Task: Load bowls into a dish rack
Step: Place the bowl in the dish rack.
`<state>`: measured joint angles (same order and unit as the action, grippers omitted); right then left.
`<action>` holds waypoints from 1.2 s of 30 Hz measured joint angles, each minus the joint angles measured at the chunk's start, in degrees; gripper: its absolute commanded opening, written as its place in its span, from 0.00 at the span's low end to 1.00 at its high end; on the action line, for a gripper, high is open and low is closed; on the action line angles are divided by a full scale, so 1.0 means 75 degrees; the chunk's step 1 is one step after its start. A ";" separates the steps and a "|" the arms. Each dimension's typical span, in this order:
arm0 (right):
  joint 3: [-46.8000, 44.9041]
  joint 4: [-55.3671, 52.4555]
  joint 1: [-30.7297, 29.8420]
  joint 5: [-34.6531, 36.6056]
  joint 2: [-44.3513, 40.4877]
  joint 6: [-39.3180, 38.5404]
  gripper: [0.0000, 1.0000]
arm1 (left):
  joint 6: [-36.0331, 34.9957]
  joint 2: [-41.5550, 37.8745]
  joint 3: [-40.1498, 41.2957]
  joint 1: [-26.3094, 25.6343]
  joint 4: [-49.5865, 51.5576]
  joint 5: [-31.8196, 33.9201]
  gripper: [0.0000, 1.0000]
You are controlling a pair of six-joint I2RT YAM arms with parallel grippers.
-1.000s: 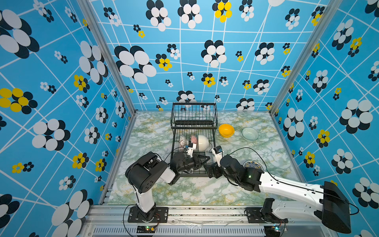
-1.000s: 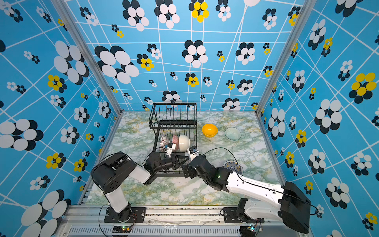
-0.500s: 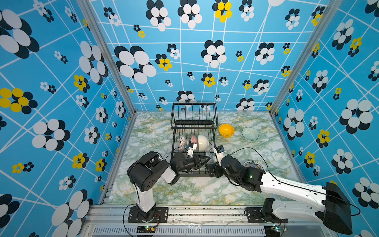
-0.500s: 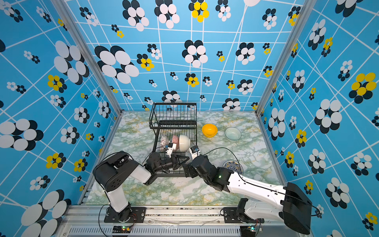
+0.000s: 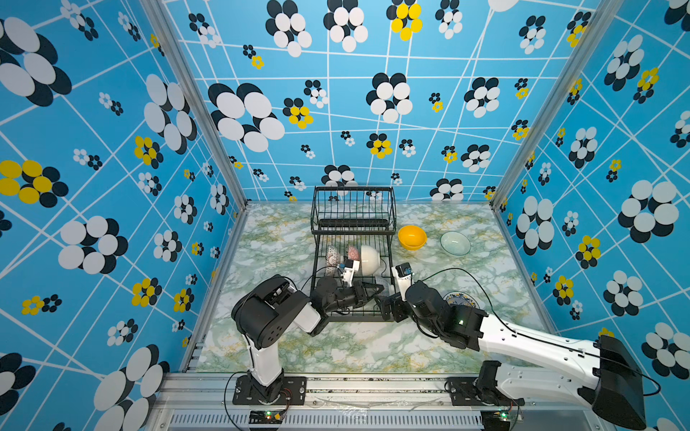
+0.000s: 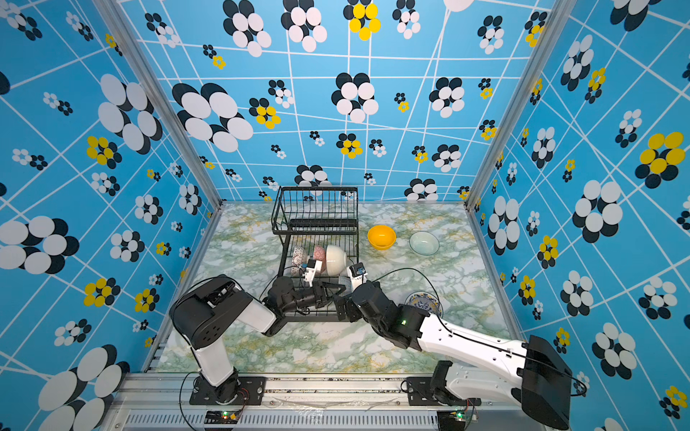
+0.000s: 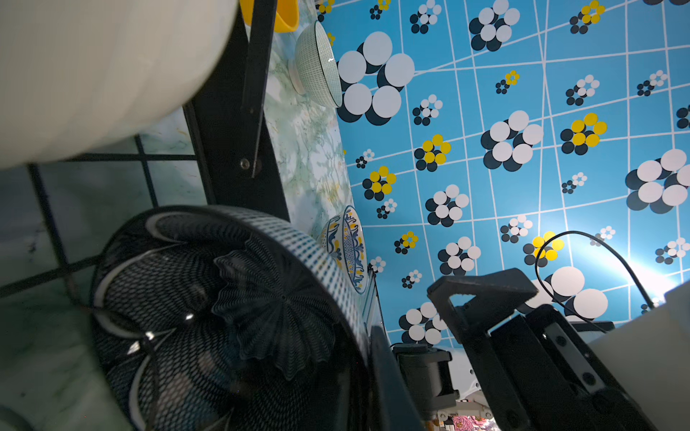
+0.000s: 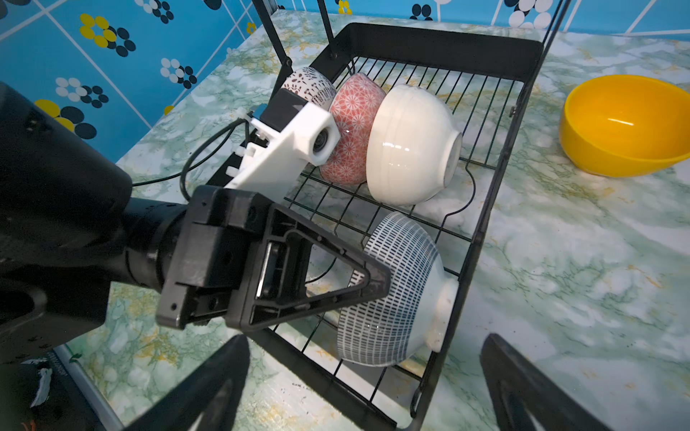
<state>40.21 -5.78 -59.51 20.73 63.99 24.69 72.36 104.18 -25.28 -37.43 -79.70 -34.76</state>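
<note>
The left tool (image 8: 381, 280) pinches the striped bowl (image 8: 395, 298) by its rim inside the dish rack (image 8: 448, 41), foot against the side rail; the right tool (image 8: 364, 337) stands spread alongside.

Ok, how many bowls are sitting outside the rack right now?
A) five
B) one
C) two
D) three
D: only the yellow bowl, the glass bowl and the blue-yellow bowl sit outside the rack, on the table to one side of it.
</note>
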 measured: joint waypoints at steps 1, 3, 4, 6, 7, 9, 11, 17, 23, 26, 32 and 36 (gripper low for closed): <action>-0.0003 0.0000 0.0000 0.0003 -0.0003 0.0000 1.00 | -0.0023 0.0000 -0.0006 0.0003 0.0029 0.0023 0.16; -0.0015 -0.0009 0.0000 0.0003 -0.0026 0.0000 1.00 | -0.0058 0.0000 -0.0041 0.0003 0.0067 0.0041 0.17; -0.0020 -0.0006 0.0000 0.0003 -0.0041 0.0000 1.00 | -0.0064 0.0000 -0.0064 0.0003 0.0087 0.0052 0.17; -0.0035 -0.0009 0.0000 0.0006 -0.0064 0.0000 1.00 | -0.0085 0.0000 -0.0128 0.0012 0.0079 0.0076 0.18; -0.0041 -0.0012 0.0000 0.0006 -0.0076 -0.0003 1.00 | -0.0102 0.0000 -0.0166 0.0012 0.0076 0.0102 0.19; -0.0041 -0.0017 0.0000 0.0006 -0.0079 0.0000 1.00 | -0.0140 0.0000 -0.0198 0.0032 0.0087 0.0096 0.20; -0.0041 -0.0035 0.0000 0.0006 -0.0082 -0.0003 1.00 | -0.0172 0.0000 -0.0207 0.0041 0.0090 0.0102 0.21; -0.0032 -0.0318 0.0023 0.0117 -0.0090 0.0082 1.00 | -0.0519 -0.0219 -0.0230 0.0041 0.0726 0.0099 0.26; 0.0047 -0.1052 0.0562 0.0227 -0.0181 0.0656 0.99 | -0.1209 -0.1276 -0.0230 0.0117 0.2183 0.0131 0.28; 0.0047 -0.1303 0.0863 0.0227 -0.0364 0.0982 0.97 | -0.1402 -0.1649 -0.0216 0.0254 0.2538 0.0128 0.29; 0.0117 -0.1853 0.1603 0.0122 -0.0583 0.1559 0.87 | -0.1935 -0.2471 -0.0166 0.0391 0.3710 0.0114 0.36; 0.0300 -0.2244 0.2276 -0.0061 -0.0612 0.1781 0.86 | -0.2620 -0.3558 -0.0227 0.0399 0.4911 0.0067 0.40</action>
<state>42.46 -22.61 -42.44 20.27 59.40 38.04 52.71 77.49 -26.98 -34.44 -42.87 -34.26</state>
